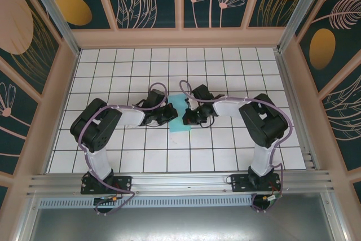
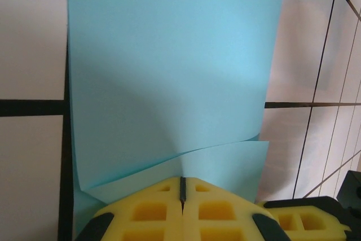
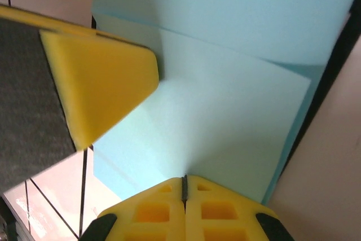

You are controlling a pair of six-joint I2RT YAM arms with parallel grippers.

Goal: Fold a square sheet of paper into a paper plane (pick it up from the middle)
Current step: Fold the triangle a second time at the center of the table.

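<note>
The turquoise-blue sheet of paper (image 1: 181,115) lies mid-table as a folded, upright rectangle between my two grippers. In the left wrist view the paper (image 2: 169,60) has an upper layer curling up over a lower one, and a ridge runs up from my left gripper (image 2: 181,187), whose yellow jaws are pinched together on the paper's near edge. My right gripper (image 3: 184,183) is likewise shut on the opposite edge of the paper (image 3: 225,105), with a crease rising from its tip. From above, the left gripper (image 1: 171,114) and right gripper (image 1: 189,118) face each other across the sheet.
The white tiled table (image 1: 169,156) is ringed by patterned walls. A metal rail (image 1: 180,182) runs along the near edge by the arm bases. The left gripper's yellow fingertip (image 3: 101,83) crosses the upper left of the right wrist view, close over the paper.
</note>
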